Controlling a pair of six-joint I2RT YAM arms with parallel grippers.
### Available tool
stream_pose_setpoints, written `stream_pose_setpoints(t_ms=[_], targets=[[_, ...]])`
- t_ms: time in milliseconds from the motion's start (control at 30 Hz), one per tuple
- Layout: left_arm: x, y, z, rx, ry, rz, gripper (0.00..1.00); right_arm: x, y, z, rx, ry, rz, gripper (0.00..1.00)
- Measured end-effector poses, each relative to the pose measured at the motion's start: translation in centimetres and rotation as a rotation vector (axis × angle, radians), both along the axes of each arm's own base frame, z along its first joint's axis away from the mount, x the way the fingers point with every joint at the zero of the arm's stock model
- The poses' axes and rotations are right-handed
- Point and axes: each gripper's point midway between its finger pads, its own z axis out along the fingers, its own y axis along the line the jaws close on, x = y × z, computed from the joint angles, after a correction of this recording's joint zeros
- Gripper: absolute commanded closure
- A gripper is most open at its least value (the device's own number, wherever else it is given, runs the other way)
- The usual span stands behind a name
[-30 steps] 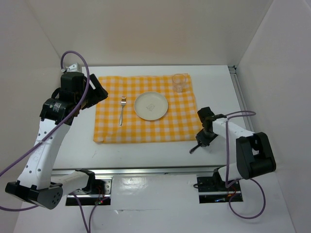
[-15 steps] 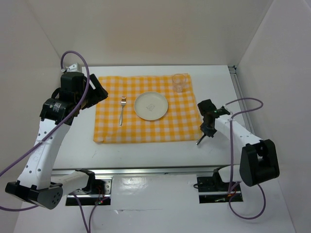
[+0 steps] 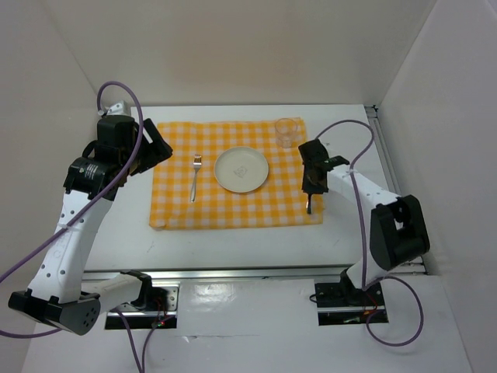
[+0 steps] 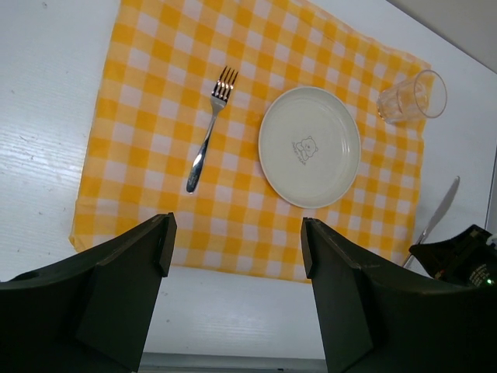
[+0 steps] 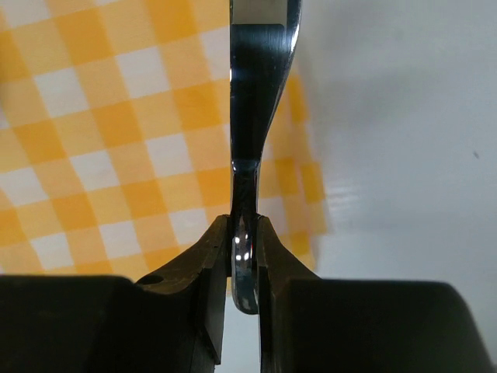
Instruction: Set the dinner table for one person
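The white dinner table [image 3: 233,245] carries a yellow-and-white checked cloth [image 3: 233,208]. On the cloth lie a fork [image 3: 195,177], a white plate [image 3: 241,169] and a clear glass [image 3: 287,132]. My right gripper [image 3: 310,200] is over the cloth's right edge, shut on the end of a metal knife [image 5: 260,93] that it holds above the cloth's corner [image 5: 116,116]. The knife [image 4: 436,216] also shows in the left wrist view, right of the cloth. My left gripper [image 3: 159,146] is raised at the cloth's left side, open and empty [image 4: 237,241].
A silver rail [image 3: 384,155] runs along the table's right edge and another along the near edge [image 3: 233,273]. White walls close in the back and both sides. Bare tabletop [image 5: 404,116] lies right of the cloth.
My right gripper has carried the knife from the bare table near the cloth's near-right corner, farther and left, to over the cloth's right edge. The left arm has not moved.
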Motion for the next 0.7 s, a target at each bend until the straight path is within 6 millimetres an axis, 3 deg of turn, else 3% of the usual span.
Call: stream_pose_setpoints(t_ms=[200, 333, 467, 700], targets=[[0.0, 0.1, -0.1, 0.005, 0.003, 0.006, 0.17, 3.1, 3.1, -1.2, 0.0, 0.038, 0.174, 0.97], [0.0, 0.1, -0.1, 0.005, 0.003, 0.006, 0.17, 4.5, 4.0, -2.1, -0.003, 0.056, 0.228, 0.97], [0.0, 0.1, -0.1, 0.005, 0.003, 0.006, 0.17, 7.2, 5.3, -3.4, -0.001, 0.068, 0.255, 0.97], [0.0, 0.3, -0.1, 0.012, 0.003, 0.011, 0.17, 7.4, 5.8, -5.7, 0.004, 0.122, 0.274, 0.97]])
